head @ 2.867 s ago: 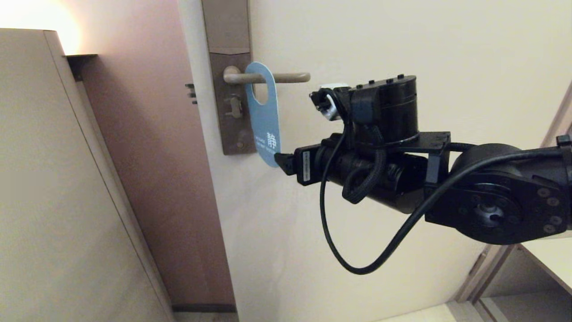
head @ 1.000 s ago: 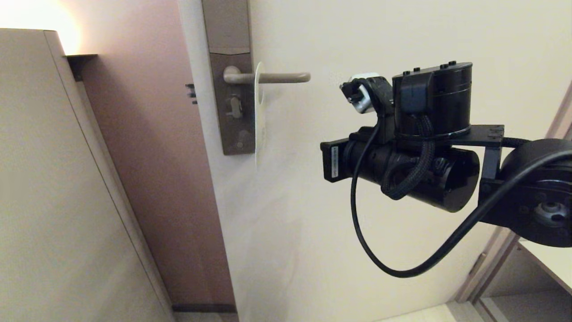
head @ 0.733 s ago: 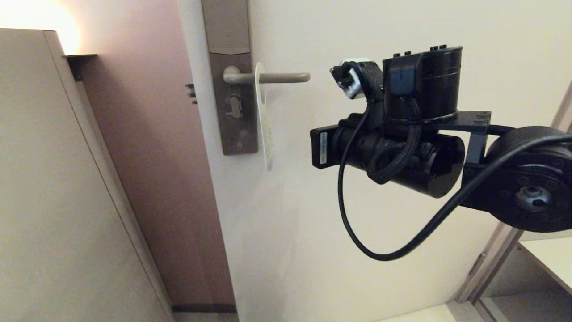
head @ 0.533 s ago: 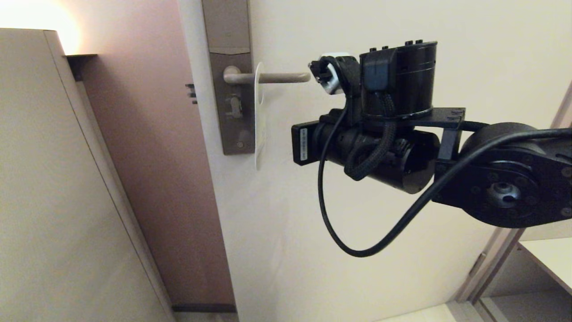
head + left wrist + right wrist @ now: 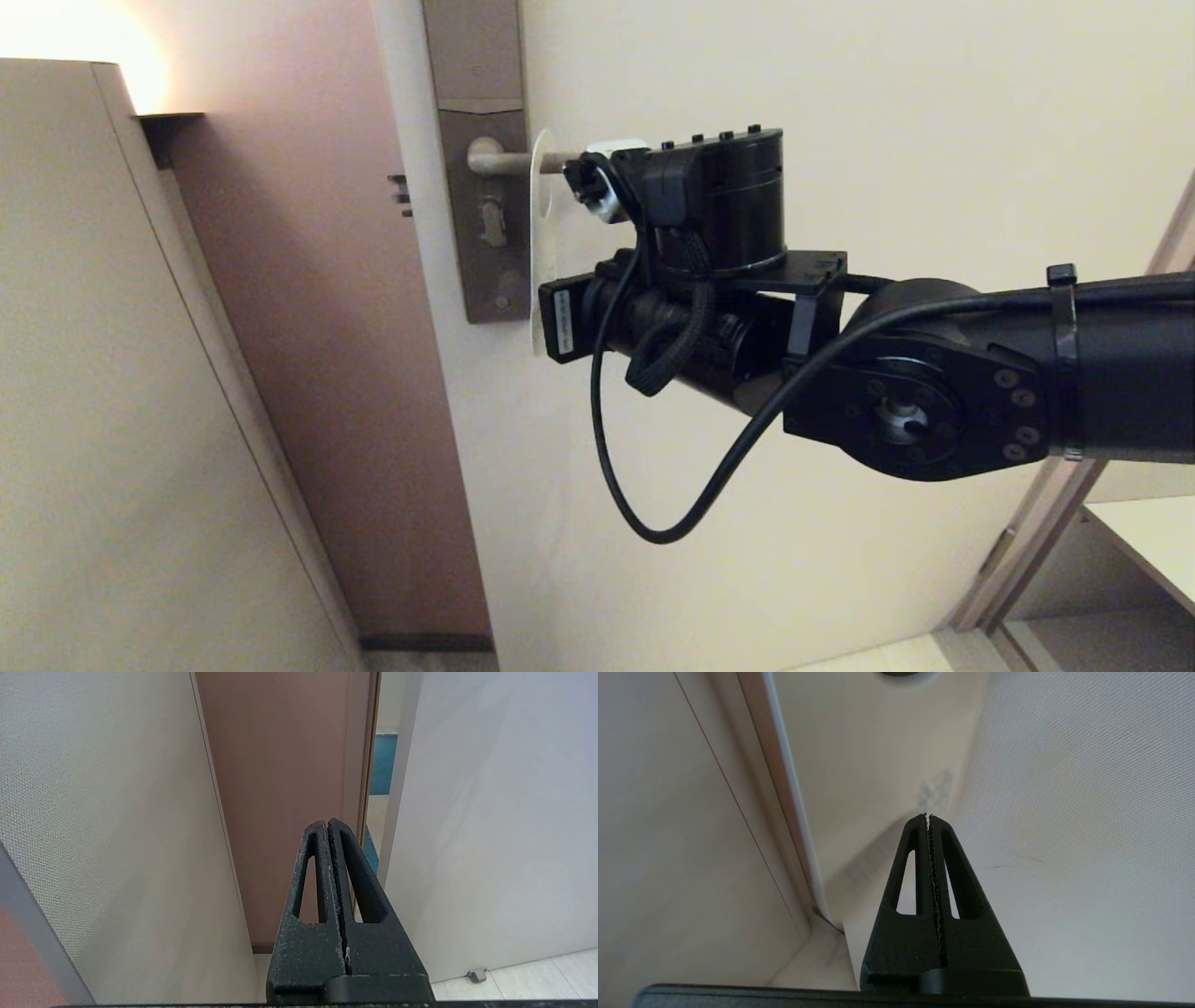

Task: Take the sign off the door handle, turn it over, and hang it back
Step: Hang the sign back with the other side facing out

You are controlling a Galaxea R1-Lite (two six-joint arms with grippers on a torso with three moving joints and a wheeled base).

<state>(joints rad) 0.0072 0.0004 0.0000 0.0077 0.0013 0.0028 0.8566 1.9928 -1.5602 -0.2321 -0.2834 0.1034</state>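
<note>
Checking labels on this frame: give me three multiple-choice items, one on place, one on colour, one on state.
1. Where is the sign?
A. hanging on the door handle
B. on the floor
C. in the left pincer

2. What colour is the part of the sign that shows?
A. red
B. green
C. white

3. How is the right pincer?
A. wide open
B. shut
C. clamped on the handle

Answers:
1 A: the sign hangs edge-on from the door handle.
2 C: its visible surface is white.
3 B: the right wrist view shows the right pincer with jaws together; the left pincer is parked, also shut.
</note>
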